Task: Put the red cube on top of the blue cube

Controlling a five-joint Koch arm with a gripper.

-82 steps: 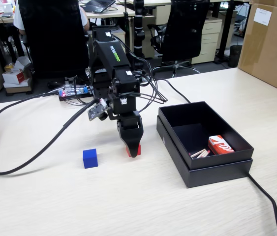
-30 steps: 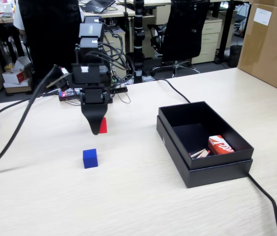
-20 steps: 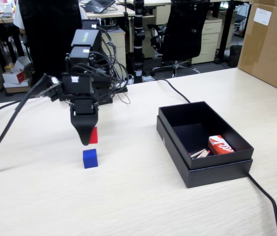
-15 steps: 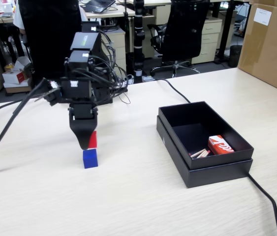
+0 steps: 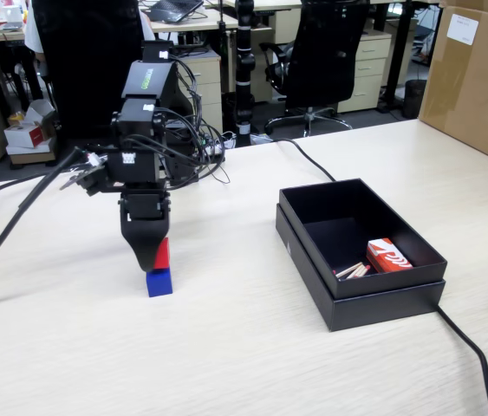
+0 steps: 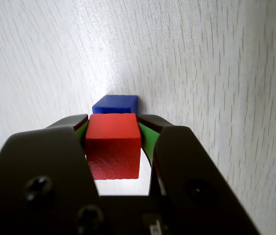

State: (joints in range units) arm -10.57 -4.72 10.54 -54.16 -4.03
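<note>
Compared to half a second back, the arm has dropped a bit lower, so the red cube [image 5: 163, 254] now sits right down on the blue cube [image 5: 160, 282], where before there was still a sliver of gap in the fixed view. The gripper [image 6: 113, 126] has its jaws pinching the red cube from both sides, and the wrist view shows the green pads [image 6: 146, 137] pressed against its faces, with the blue cube [image 6: 115, 104] poking out just beyond the red cube [image 6: 113, 144]. From the fixed view the red one looks roughly lined up over the blue, maybe shifted a touch to the right, hard to say for sure. Nothing else has moved: the black box [image 5: 361, 286] is in the same spot to the right, well apart from the cubes, with the red-and-white packet [image 5: 389, 256] inside it near some thin sticks [image 5: 352, 270]. The counter [image 5: 252, 364] is pale wood grain, with thick black cables [image 5: 18, 212] running across it. Behind it are office chairs [image 5: 330, 52], desks, and a big cardboard box [image 5: 478, 78] at the right edge.
</note>
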